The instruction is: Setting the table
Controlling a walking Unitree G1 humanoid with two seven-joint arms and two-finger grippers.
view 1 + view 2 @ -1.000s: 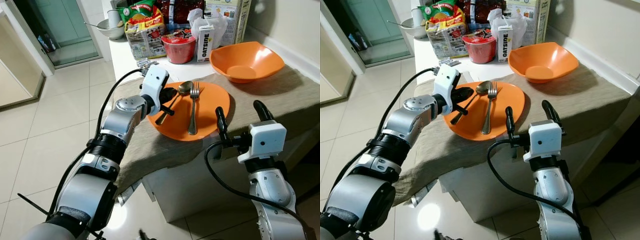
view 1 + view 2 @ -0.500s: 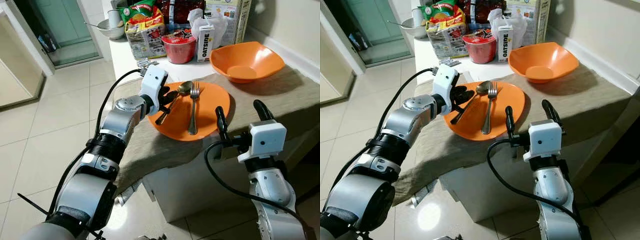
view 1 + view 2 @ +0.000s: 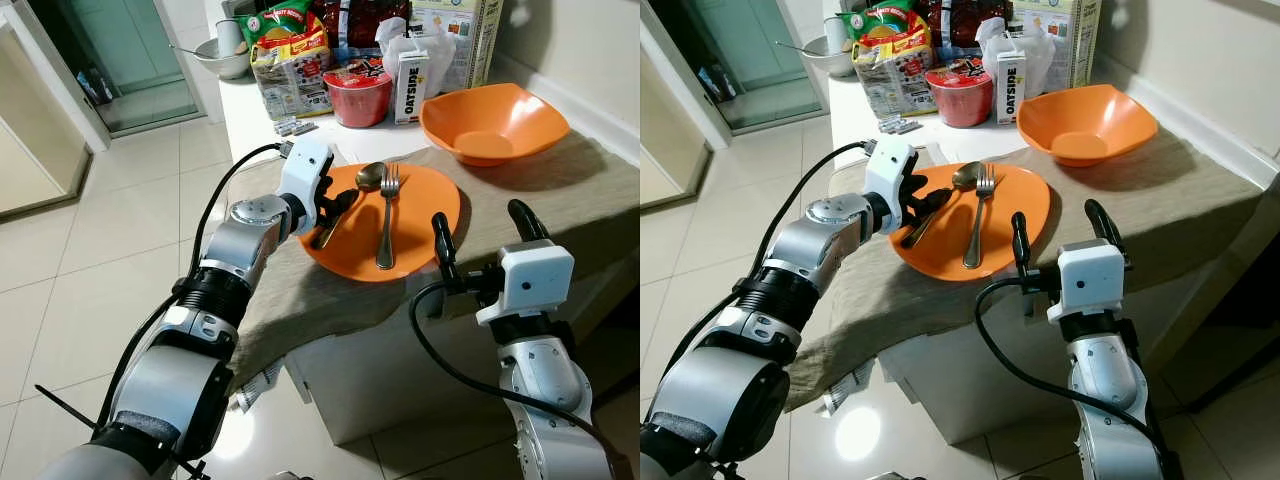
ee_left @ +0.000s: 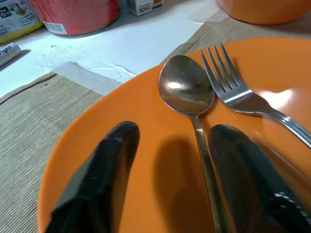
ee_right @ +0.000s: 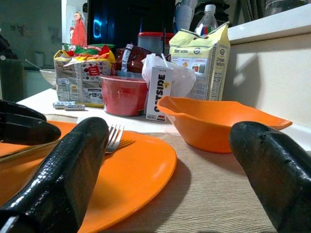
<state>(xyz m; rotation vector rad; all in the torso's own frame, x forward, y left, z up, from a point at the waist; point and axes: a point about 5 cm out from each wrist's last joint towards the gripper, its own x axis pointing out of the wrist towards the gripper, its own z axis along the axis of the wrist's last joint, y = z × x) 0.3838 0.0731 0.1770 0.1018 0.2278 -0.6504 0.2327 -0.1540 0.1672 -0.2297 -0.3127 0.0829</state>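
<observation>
Our left claw [image 4: 165,179] straddles the spoon [image 4: 192,104] handle, fingers apart, on the orange plate [image 3: 420,215] at the desk's near edge; handle runs lengthwise between them. Right claw [image 3: 480,235] waits, spread.

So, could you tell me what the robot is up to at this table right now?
It is setting the table. The left gripper is open over the orange plate, its fingers on either side of the spoon handle, not yet closed on it. A fork lies beside the spoon on the plate. The right gripper hovers open at the table's near edge, holding nothing. An orange bowl sits farther back.
</observation>
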